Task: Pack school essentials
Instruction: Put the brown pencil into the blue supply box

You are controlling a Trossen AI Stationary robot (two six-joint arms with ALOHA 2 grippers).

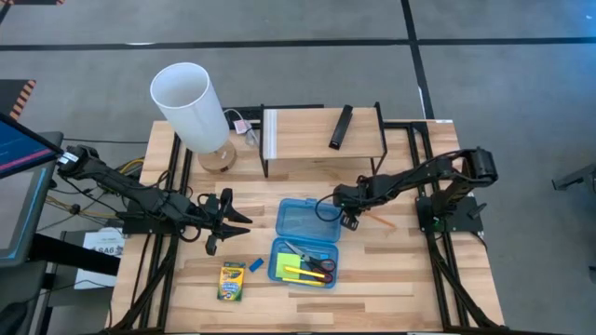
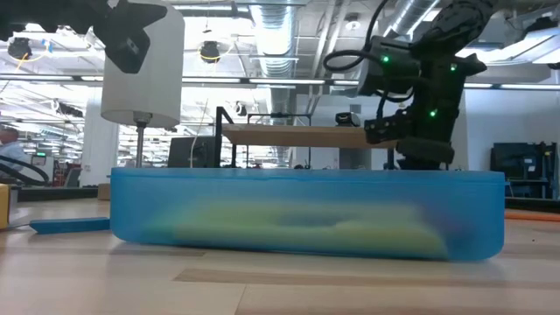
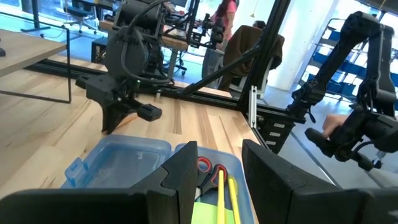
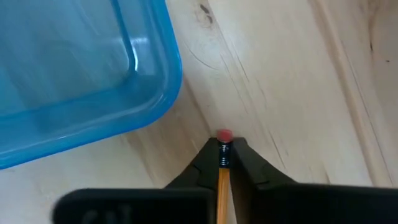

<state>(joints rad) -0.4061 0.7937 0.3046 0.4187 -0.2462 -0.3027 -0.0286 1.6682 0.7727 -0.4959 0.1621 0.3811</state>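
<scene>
Meanwhile, we see the right gripper (image 4: 225, 163) clamped on the orange pencil (image 4: 222, 180) beside the blue case (image 4: 93, 68), left gripper (image 3: 219, 163) spread apart.

The right gripper (image 4: 222, 163) reaches in low from the right, fingers pinched together on the orange pencil (image 4: 221, 180). The left gripper (image 1: 226, 220) waits at left, fingers parted.

I can read no text anywhere. The yellow-green crayon box (image 1: 232, 280), lying just beside the small blue eraser (image 1: 255, 265), carries printing on its face, but the letters are too small for me to make out. A white sheet (image 1: 101, 245) off the tabletop's edge, by my left arm, bears dark marks I cannot read either.
</scene>
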